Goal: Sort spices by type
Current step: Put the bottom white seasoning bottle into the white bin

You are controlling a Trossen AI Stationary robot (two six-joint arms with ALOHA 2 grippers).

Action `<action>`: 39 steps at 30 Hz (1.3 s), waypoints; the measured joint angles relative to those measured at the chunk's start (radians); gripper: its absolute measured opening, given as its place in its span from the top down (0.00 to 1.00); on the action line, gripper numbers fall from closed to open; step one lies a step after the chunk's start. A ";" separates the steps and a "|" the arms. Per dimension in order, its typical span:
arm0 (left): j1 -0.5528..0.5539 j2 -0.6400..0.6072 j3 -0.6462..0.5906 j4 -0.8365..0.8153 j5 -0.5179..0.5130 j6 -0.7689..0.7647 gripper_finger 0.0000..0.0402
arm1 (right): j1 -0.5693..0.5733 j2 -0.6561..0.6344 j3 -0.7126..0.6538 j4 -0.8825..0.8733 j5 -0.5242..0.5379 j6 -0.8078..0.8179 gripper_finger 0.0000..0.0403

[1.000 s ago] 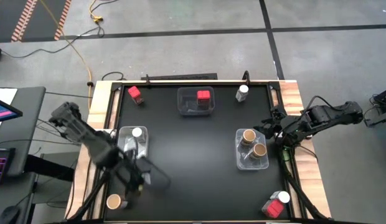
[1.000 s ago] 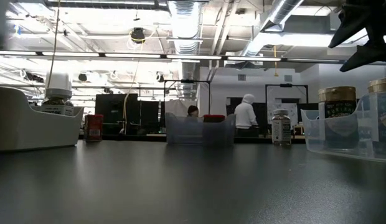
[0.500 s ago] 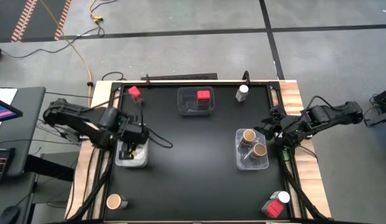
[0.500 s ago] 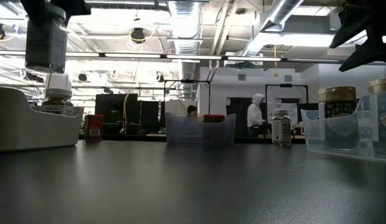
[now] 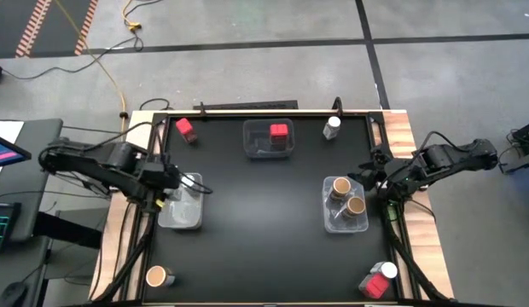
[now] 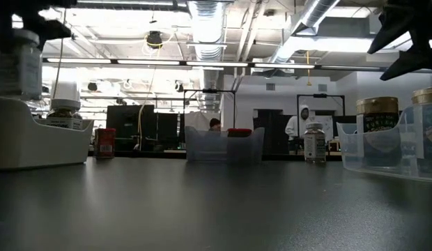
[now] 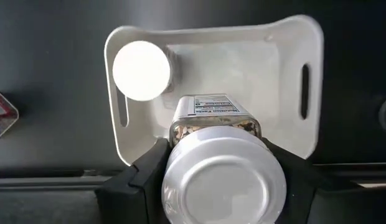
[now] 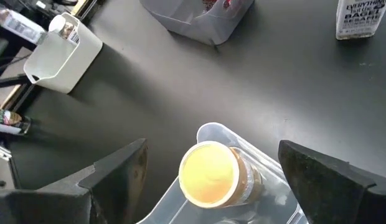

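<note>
Grey concrete floor; exposed ceiling ducts, strip lights.

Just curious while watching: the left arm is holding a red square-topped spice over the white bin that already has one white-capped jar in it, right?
Not quite: the left gripper holds a white-capped jar, not a red one. The left wrist view shows it over the white bin, where another white-capped jar already sits.

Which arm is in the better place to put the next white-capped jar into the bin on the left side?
Left. The left tool is shut on a white-capped jar above the left bin, which holds another white-capped jar. The right tool waits, open, beside the bin of brown-lidded jars.
</note>
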 joint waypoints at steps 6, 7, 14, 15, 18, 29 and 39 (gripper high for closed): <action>0.015 -0.037 -0.101 0.002 -0.007 0.090 0.51 | -0.019 0.000 0.000 0.000 0.000 0.024 0.05; 0.020 -0.037 -0.114 0.004 -0.006 0.100 0.51 | -0.026 0.000 0.000 0.000 0.000 0.035 0.05; 0.089 -0.080 -0.203 0.071 0.043 0.187 0.51 | -0.071 0.000 0.000 0.000 0.000 0.055 0.05; 0.105 -0.088 -0.212 0.080 0.047 0.196 0.51 | -0.075 0.000 0.000 0.000 0.000 0.055 0.05; 0.154 -0.104 -0.231 0.105 0.052 0.223 0.51 | -0.089 0.000 0.000 0.000 0.000 0.055 0.05; 0.331 -0.086 -0.231 0.111 0.086 0.341 0.51 | -0.129 0.000 0.000 0.000 0.000 0.053 0.05; 0.471 -0.060 -0.262 0.116 0.129 0.505 0.51 | -0.142 0.000 0.000 0.000 0.000 0.052 0.05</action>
